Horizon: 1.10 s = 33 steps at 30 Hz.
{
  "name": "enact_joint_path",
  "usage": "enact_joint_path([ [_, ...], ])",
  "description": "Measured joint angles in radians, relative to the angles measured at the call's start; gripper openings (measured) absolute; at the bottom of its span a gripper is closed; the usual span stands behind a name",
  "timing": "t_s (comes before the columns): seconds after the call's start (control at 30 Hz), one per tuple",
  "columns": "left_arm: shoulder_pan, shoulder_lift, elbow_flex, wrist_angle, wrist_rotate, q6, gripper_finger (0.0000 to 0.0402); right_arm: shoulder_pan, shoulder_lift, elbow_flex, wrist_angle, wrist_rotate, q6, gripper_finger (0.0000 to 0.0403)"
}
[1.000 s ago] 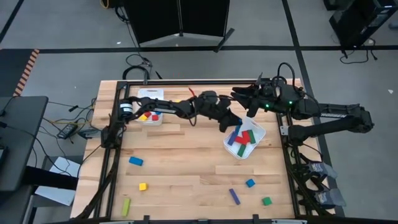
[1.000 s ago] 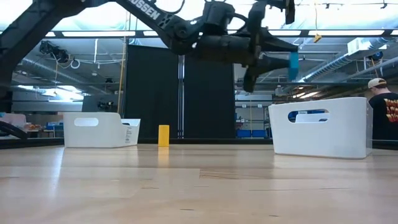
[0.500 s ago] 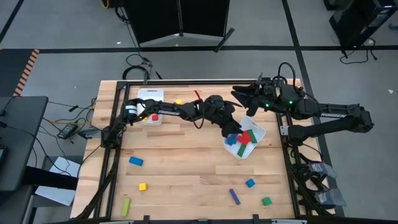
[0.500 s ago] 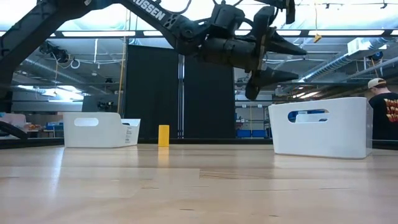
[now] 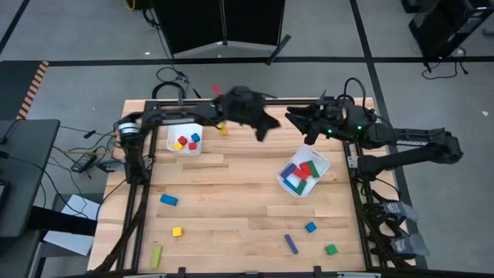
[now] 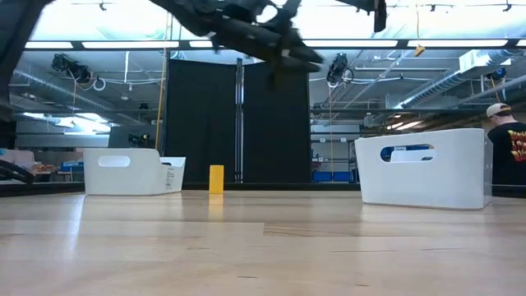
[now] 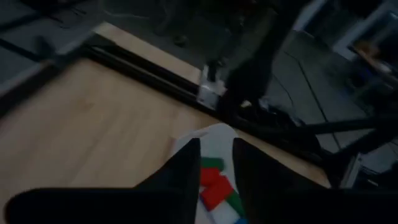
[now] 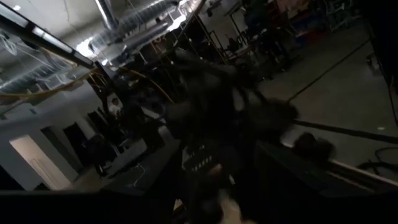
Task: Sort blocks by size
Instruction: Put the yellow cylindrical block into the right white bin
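Observation:
My left gripper [image 5: 268, 128] hangs in the air over the table's far middle, between the two white bins. Its fingers [image 7: 186, 171] stand a little apart with nothing between them, and it is blurred in the low view [image 6: 288, 56]. My right gripper [image 5: 298, 123] hovers open near the far right, just beyond the right bin [image 5: 320, 164]. That bin holds red, blue and green bars [image 5: 301, 174]. The left bin [image 5: 171, 137] holds small red, yellow and blue cubes [image 5: 185, 141]. A yellow block [image 5: 222, 128] stands on the table beside it. Loose blocks [image 5: 168, 200] lie on the near half.
Loose on the near half are a yellow cube [image 5: 177, 231], a green bar [image 5: 157, 256], a purple bar [image 5: 291, 244], a blue cube [image 5: 310, 227] and a green cube [image 5: 330, 249]. A person [image 6: 505, 140] stands beyond the table's right side. Bare wood lies mid-table.
My left gripper held a blue block over the right bin, opened wide and let it go into the bin. It then rose and drew back toward the table's far left, and its fingers came closer together. The right arm kept still.

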Motion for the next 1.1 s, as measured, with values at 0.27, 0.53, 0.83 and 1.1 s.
enact_joint_path([
  [0.27,0.104,-0.384,-0.355,-0.017,-0.126,-0.015,0.0067,0.0,0.16,0.0,0.017,-0.005,0.013,0.0209],
  [0.53,0.136,-0.683,-0.536,-0.149,-0.282,-0.114,0.0068,-0.031,0.449,0.134,-0.025,-0.131,-0.005,0.0211],
  [0.83,0.19,-0.86,-0.542,-0.224,-0.332,-0.215,0.0068,-0.112,0.82,0.432,-0.237,-0.262,-0.18,0.0221],
  [1.1,0.203,-0.984,-0.542,-0.25,-0.35,-0.221,0.0068,-0.166,1.059,0.683,-0.375,-0.259,-0.367,0.0253],
])
